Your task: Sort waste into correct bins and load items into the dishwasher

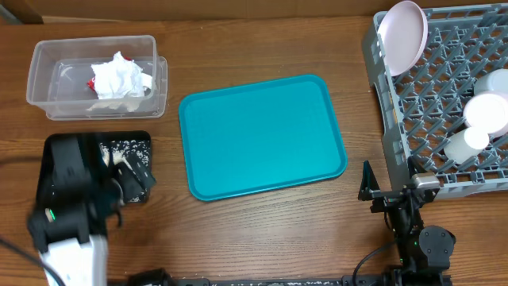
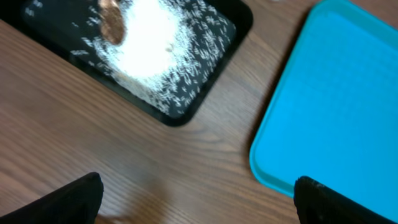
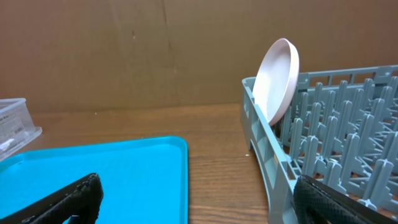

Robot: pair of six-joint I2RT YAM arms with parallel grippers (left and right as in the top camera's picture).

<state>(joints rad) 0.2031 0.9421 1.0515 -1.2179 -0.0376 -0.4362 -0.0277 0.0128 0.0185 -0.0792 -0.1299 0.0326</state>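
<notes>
Plate [image 1: 402, 36]: one, on edge and tilted, in the far-left corner of the rack [image 1: 385, 119].
Other dishes: two bowls [image 1: 490, 111], one cup [image 1: 464, 143], at the rack's right edge.
Clear tub [image 1: 40, 79]: long axis left-right; held tissues [image 1: 119, 78] and one red wrapper [image 1: 91, 82].
Black tray [image 2: 236, 25]: held rice [image 2: 155, 50] and a brown scrap [image 2: 112, 22].
Teal tray [image 1: 262, 135]: mid-table, slightly skewed.
Left gripper [image 2: 198, 183]: spread wide.
Right gripper [image 3: 196, 183]: spread wide.
Surface: wood-grain table [image 1: 262, 230], brown board behind.
</notes>
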